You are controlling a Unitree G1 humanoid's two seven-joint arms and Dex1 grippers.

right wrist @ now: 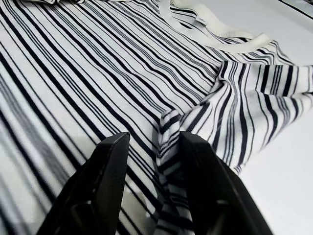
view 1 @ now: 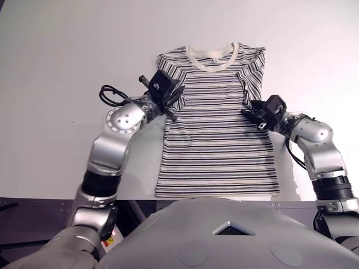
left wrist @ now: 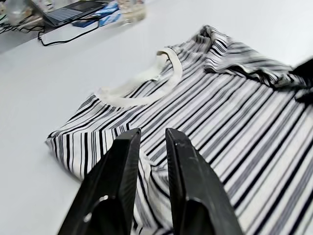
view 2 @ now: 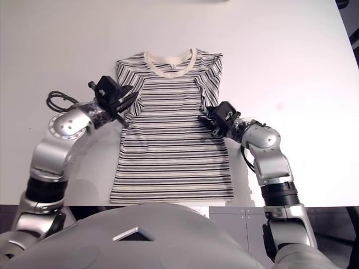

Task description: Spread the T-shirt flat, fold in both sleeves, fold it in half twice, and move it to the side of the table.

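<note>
The left pincer (view 1: 173, 101) hides part of the T-shirt's (view 1: 216, 129) sleeve.

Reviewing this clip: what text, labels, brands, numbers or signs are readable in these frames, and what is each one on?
Nothing here is legible enough to quote.
Neck label inside the collar of the T-shirt: print too small to read.
Laptop in the background of the left wrist view: blurred, no text readable.
Blue item beside the laptop: blurred, unreadable.
</note>
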